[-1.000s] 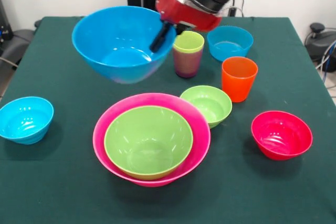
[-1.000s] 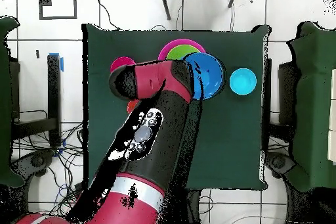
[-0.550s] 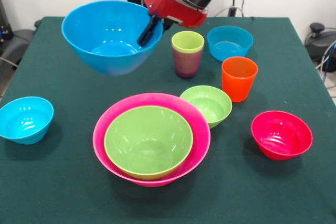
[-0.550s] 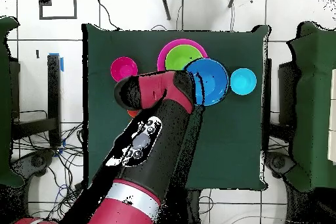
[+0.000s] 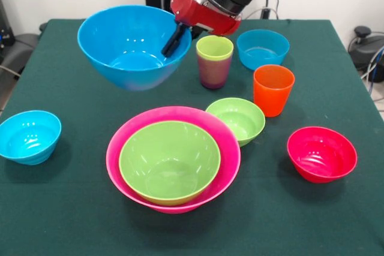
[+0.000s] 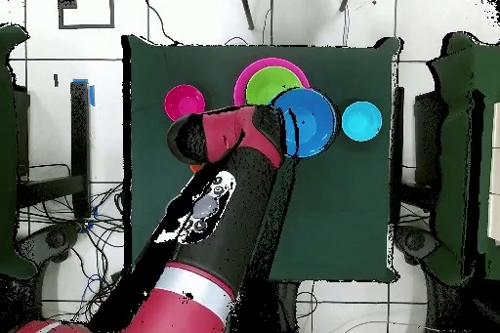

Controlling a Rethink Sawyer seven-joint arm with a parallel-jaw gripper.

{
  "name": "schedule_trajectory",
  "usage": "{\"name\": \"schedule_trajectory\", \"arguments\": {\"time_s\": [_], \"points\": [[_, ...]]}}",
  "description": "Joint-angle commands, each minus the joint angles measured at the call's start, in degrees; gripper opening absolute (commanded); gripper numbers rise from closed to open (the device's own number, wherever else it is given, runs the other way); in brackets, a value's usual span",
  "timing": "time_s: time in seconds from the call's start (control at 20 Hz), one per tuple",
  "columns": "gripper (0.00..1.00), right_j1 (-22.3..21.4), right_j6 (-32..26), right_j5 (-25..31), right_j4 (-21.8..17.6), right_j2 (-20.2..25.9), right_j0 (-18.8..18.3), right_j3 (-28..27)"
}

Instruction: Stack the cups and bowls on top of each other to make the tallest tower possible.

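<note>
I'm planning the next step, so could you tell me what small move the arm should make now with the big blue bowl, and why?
Probably carry the large blue bowl, shut in the hand by its rim and held off the table, toward the large green bowl nested in the pink bowl, since it hangs beside them, not above.

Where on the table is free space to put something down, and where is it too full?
Bare cloth lies between the small light-blue bowl and the pink bowl, and along the near edge in front of the red bowl. It is crowded around the orange cup, small green bowl and stacked cups.
</note>
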Motion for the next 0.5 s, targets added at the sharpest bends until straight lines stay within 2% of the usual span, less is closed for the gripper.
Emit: {"name": "schedule_trajectory", "arguments": {"time_s": [0.05,0.5], "points": [[0.0,4.59,8.42,-4.12,0.29,7.31,-0.76,-2.88],[0.0,8.46,9.33,-7.15,1.17,8.72,-1.25,-5.28]]}}
